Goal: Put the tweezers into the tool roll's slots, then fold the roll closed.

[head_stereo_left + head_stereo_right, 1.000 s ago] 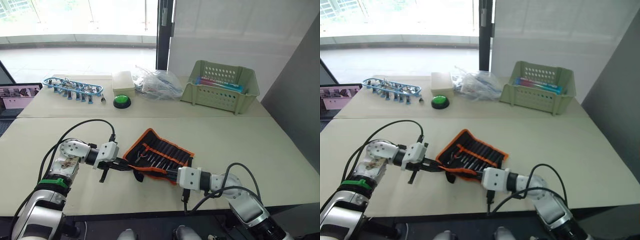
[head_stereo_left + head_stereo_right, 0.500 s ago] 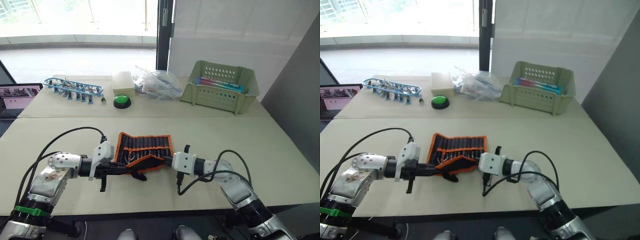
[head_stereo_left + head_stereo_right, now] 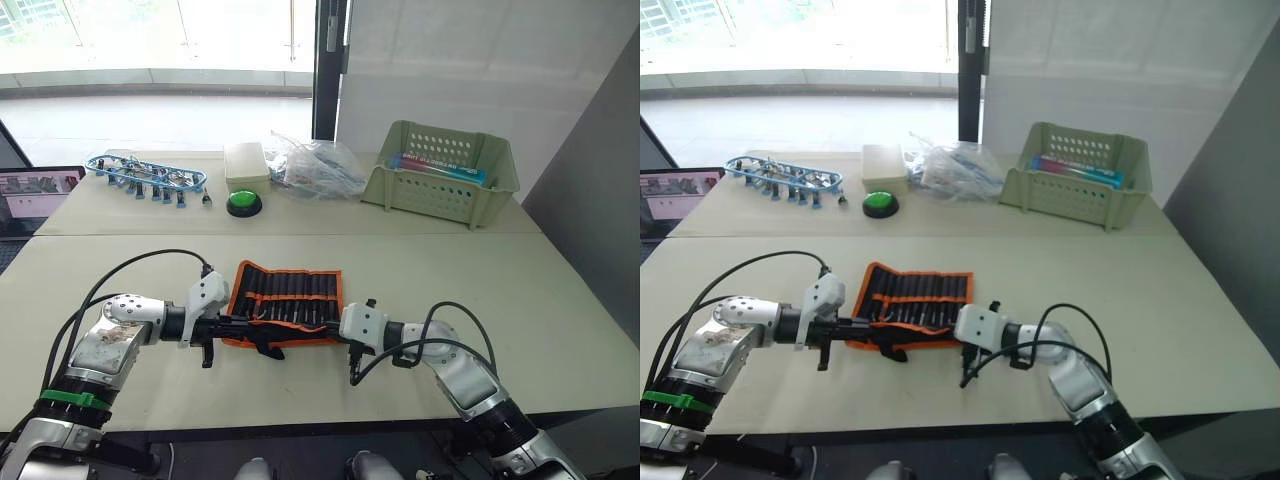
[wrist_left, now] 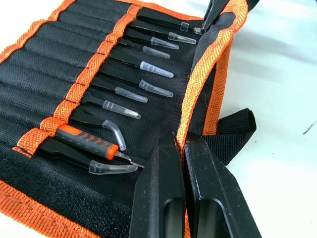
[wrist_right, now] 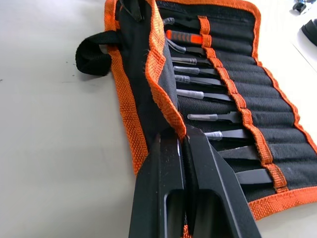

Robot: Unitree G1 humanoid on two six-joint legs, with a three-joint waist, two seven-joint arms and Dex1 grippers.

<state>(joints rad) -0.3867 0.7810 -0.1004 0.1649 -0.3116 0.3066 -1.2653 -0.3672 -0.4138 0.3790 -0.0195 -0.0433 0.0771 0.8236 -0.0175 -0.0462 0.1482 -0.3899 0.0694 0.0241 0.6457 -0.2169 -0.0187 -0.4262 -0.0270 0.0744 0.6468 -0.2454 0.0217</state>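
Observation:
The tool roll (image 3: pixel 287 292) lies unrolled on the near table, black with orange edging. Several black tweezers (image 4: pixel 143 66) with clear tip caps sit in its slots, also seen from the right wrist as tweezers (image 5: pixel 198 94). My left gripper (image 3: pixel 237 326) is shut on the roll's near orange-edged flap (image 4: pixel 198 79) at its left end. My right gripper (image 3: pixel 334 325) is shut on the same flap (image 5: pixel 163 94) at its right end. The flap stands raised beside the tweezers' tips. The black strap (image 4: pixel 233 128) loops out on the table by the left end.
On the far table stand a pale green basket (image 3: pixel 440 172), a crumpled plastic bag (image 3: pixel 316 166), a cream box (image 3: pixel 246 163), a green button (image 3: pixel 243 203) and a blue-framed row of small tools (image 3: pixel 145 173). A laptop screen (image 3: pixel 35 190) shows at the far left.
The roll has turned from lying slantwise to lying square with the table edge. Both grippers have stayed shut on its near flap and still hold it at about the same height.

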